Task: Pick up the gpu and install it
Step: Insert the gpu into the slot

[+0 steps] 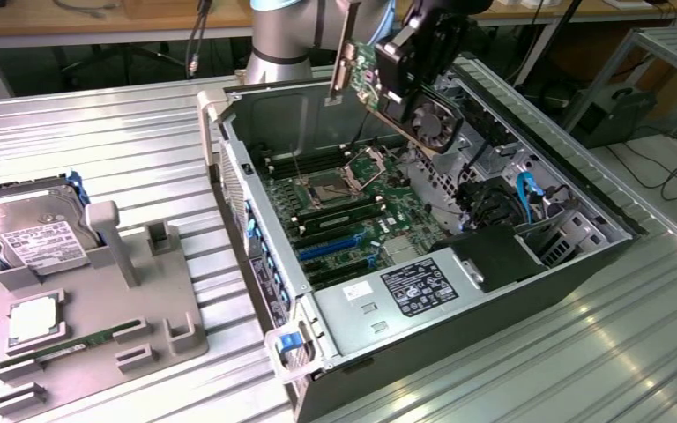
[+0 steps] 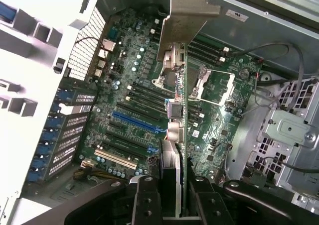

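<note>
Edge-on gpu (image 2: pixel 175 110) in half-cropped claw (image 2: pixel 174 195)

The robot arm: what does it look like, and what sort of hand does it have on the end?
The arm is a thick, smooth, silver-grey tube with a darker band around it. Its gripper is matte black: two flat, blocky fingers side by side, each dotted with small round screw holes.
</note>
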Robot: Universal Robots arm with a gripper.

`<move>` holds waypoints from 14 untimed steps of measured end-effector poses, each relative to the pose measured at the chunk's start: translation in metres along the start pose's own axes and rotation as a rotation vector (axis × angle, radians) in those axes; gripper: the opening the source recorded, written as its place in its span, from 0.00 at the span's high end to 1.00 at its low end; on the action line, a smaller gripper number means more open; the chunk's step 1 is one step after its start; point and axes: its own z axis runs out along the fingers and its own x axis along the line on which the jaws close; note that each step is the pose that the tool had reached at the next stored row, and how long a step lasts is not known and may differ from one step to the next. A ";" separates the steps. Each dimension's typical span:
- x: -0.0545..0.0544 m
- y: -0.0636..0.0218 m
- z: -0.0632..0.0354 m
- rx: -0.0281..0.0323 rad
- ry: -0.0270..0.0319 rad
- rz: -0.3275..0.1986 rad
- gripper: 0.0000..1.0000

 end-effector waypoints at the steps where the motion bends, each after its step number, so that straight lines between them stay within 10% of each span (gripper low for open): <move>1: 0.000 0.0000 0.0000 -0.0001 0.0004 -0.008 0.72; 14: 0.000 0.0000 0.0000 -0.0017 0.0052 -0.116 0.72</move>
